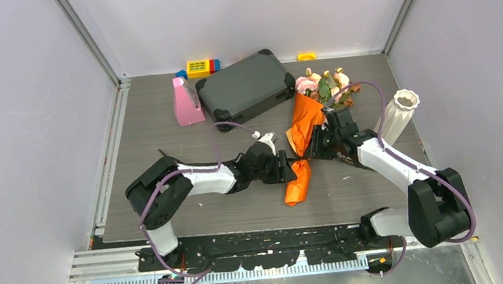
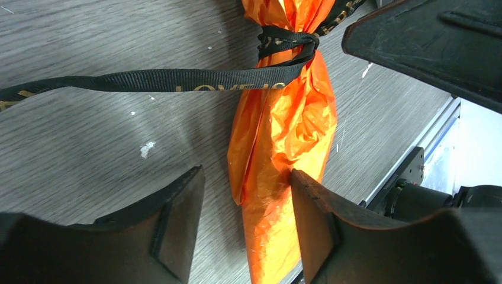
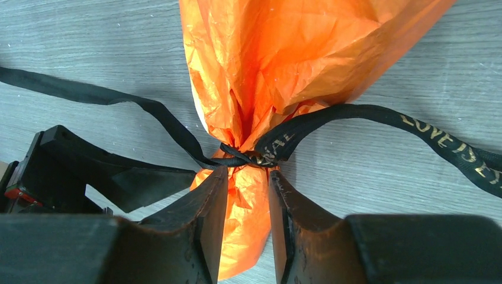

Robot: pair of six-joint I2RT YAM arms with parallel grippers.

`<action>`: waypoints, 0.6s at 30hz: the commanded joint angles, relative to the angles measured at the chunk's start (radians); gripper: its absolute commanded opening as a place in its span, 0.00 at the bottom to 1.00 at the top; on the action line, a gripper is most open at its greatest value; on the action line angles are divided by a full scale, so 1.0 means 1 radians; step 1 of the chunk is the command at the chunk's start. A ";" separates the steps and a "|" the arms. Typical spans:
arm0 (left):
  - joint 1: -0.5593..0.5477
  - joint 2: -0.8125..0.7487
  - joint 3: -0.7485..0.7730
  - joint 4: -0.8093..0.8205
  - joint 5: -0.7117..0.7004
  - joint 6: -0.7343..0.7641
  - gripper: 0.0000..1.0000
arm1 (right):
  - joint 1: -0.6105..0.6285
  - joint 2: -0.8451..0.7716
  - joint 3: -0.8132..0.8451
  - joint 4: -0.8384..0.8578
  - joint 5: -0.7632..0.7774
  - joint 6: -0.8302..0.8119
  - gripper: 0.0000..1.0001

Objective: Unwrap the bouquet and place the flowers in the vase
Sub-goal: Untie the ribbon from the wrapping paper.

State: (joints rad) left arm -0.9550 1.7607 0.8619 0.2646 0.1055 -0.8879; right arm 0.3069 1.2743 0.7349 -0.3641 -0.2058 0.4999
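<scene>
Nearest the lens, the right end effector is part open over the bouquet, hovering above its twisted paper neck at the knot. Across the grey bench the orange cone lies flat between the two arms, wide end toward the far wall, narrow tail toward the near edge. Its paper is whole and the flowers poke out only at the top, so nothing is unwrapped yet. The vase stands by the right wall, well apart, with no stems in it. The left end effector straddles the tail with jaws apart, one finger touching paper, the other clear. The black ribbon is knotted round the neck, its loose ends trailing on the bench. I judge the task barely begun: untying, peeling the paper and moving the stems all remain.
</scene>
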 commanded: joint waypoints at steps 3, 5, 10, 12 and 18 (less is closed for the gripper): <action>-0.010 0.010 0.038 0.038 -0.024 -0.007 0.51 | 0.006 0.023 -0.014 0.079 -0.035 0.000 0.35; -0.011 0.013 0.040 0.038 -0.024 -0.009 0.46 | 0.006 0.029 -0.019 0.085 -0.037 0.000 0.33; -0.013 0.016 0.038 0.037 -0.027 -0.015 0.37 | 0.007 0.045 -0.024 0.094 -0.058 0.002 0.31; -0.013 0.016 0.039 0.036 -0.029 -0.016 0.33 | 0.009 0.046 -0.026 0.096 -0.059 0.002 0.31; -0.014 0.019 0.040 0.033 -0.027 -0.016 0.20 | 0.015 0.044 -0.037 0.101 -0.063 0.003 0.32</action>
State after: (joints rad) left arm -0.9623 1.7706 0.8696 0.2726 0.0978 -0.9096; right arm 0.3130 1.3224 0.7048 -0.3042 -0.2489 0.4999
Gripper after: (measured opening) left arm 0.233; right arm 0.315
